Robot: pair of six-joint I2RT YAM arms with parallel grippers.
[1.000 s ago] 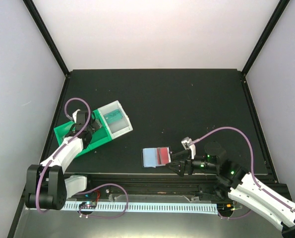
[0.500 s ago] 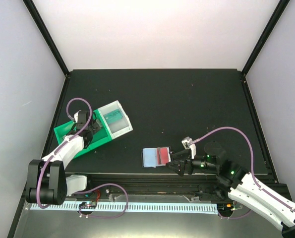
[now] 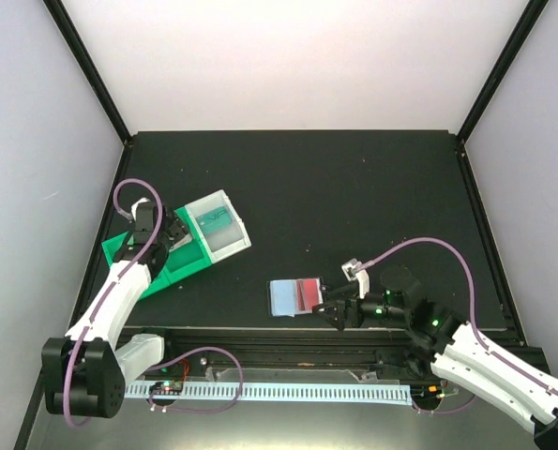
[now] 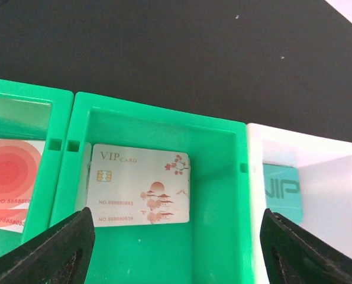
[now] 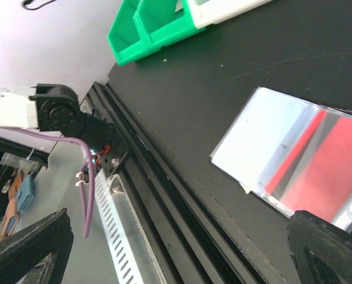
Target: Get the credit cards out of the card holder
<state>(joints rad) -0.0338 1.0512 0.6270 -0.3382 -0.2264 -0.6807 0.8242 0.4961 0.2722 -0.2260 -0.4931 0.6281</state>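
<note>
My left end effector hangs released over the green tray, where the whitish card lies flat. The card holder lies on the counter with a red card inside, so my right end effector sits spread beside it, placed to draw that out.

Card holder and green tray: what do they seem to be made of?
The card holder looks like thin, soft, glossy plastic film, pale and see-through: a red card shows through its sleeve. The green tray looks like rigid moulded plastic, smooth with a slight sheen: even colour, thick walls, notched divider. Both are guesses from looks alone.
</note>
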